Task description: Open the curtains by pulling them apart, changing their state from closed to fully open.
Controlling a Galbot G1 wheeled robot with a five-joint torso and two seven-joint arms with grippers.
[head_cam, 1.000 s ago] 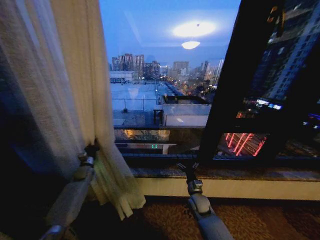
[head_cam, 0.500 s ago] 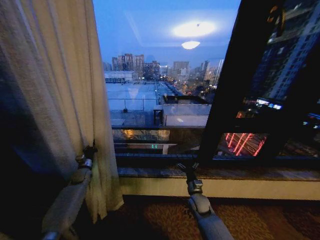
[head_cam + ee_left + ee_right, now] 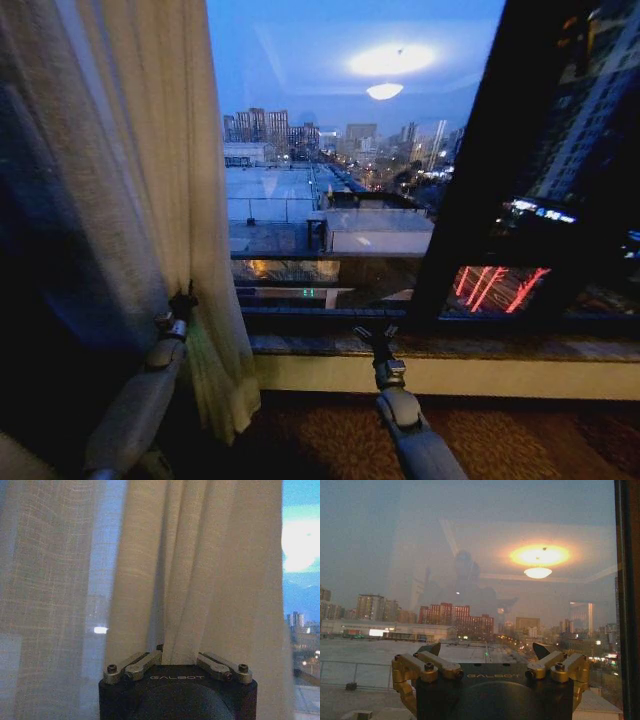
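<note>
window glass bare beside curtain edge

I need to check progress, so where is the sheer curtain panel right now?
In the head view the sheer curtain hangs bunched at the left edge of the window, with the left claw at its inner edge.

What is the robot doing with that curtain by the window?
The robot is opening the curtains. Its left gripper is pinched shut on the sheer curtain, holding it bunched at the left side of the window. The glass in the middle is uncovered, showing the city outside. The right gripper hangs open in front of the window sill, holding nothing.
</note>
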